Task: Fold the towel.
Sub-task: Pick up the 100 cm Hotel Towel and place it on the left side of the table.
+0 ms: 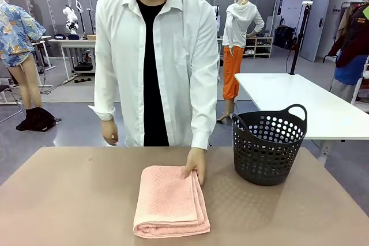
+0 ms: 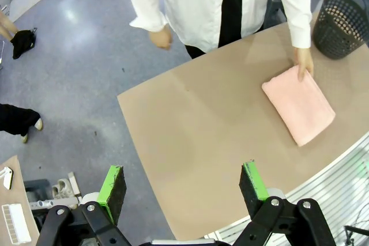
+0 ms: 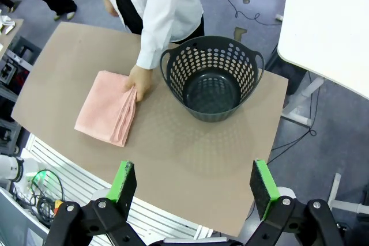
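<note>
You've got bare table [image 1: 63, 200] all along the left of the towel [image 1: 171, 201], wide open. Right of the towel, the black basket [image 1: 268, 145] blocks the far part, with a narrow clear strip between them. The person's hand [image 1: 196, 164] sits on the towel's far right corner, so that corner is blocked. Their other hand [image 1: 109, 132] hangs past the table edge, far left of the towel.

Basket [image 2: 343, 24] clipped at view edge; hand [image 1: 196, 164] hides towel [image 1: 170, 203] corner.

Brown table [image 1: 69, 200], folded pink towel [image 1: 171, 201] lying flat on it, black basket [image 1: 268, 145] standing beside the towel, apart
</note>
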{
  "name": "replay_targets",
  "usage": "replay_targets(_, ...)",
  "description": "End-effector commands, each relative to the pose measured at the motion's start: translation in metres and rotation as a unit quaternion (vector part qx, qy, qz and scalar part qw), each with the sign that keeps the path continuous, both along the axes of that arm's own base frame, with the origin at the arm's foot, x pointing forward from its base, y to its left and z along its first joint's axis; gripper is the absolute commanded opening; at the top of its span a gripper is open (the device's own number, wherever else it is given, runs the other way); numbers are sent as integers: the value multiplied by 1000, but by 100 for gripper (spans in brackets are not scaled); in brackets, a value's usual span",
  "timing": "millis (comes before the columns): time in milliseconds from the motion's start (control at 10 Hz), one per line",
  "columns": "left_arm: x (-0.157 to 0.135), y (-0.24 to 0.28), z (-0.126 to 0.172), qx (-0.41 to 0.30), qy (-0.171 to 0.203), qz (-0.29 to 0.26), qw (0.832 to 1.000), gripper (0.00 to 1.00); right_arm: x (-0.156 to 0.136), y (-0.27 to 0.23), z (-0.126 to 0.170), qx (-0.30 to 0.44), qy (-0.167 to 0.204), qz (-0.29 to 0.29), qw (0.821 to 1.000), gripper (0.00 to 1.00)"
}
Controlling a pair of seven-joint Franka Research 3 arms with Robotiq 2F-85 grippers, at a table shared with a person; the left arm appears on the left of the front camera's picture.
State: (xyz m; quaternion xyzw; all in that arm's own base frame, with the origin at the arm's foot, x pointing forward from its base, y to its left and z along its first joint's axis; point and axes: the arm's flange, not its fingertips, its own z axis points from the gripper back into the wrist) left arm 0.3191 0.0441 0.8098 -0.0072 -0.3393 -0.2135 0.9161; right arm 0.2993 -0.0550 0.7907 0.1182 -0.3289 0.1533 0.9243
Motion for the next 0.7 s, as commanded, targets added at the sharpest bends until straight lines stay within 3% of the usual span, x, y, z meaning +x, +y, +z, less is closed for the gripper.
replay_targets(0,0,1,0,0,4,1,1000,100,-1,-1,1,0,0,-2,1000,100)
replay_targets(600,0,1,0,0,4,1,1000,100,-1,-1,1,0,0,-2,1000,100)
